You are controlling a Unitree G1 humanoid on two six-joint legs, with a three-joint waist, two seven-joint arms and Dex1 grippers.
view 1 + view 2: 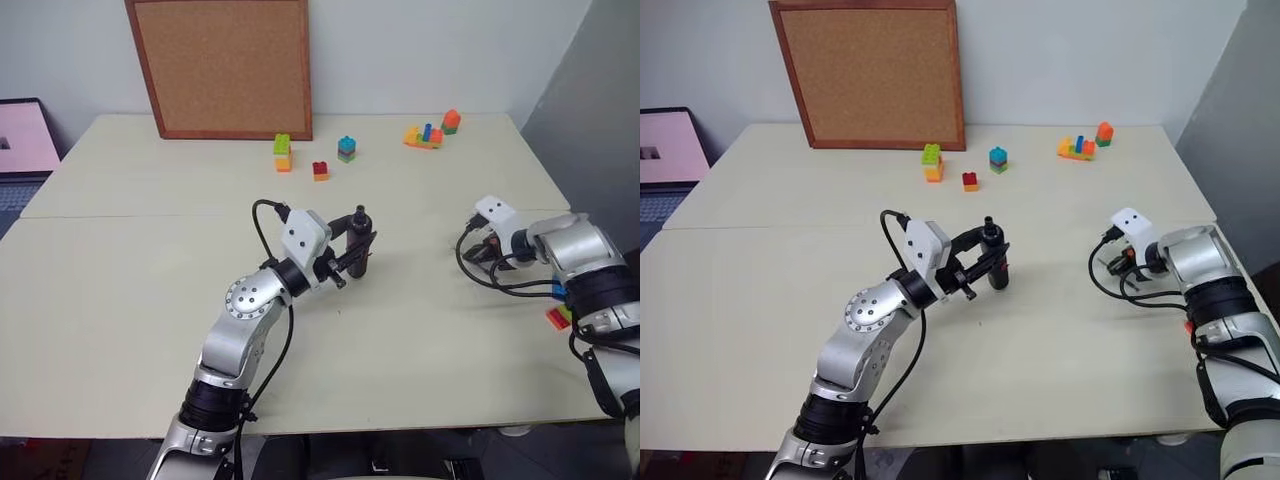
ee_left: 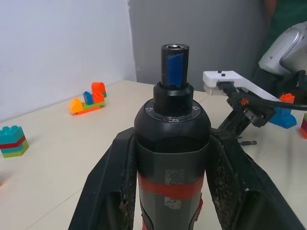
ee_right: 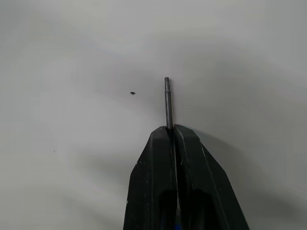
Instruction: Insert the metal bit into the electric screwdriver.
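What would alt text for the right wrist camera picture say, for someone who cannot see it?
Two black gripper fingers pinch shut on a thin, straight grey metal bit, which sticks out past their tips. Behind it lies a plain pale table surface with one tiny dark speck.

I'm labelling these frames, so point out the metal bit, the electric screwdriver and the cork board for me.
metal bit [image 3: 167,103], right wrist view, on its bare shaft past the fingertips.
electric screwdriver [image 2: 171,127], left wrist view, on its black body above the red band.
cork board [image 1: 225,62], left eye view, on its cork face.
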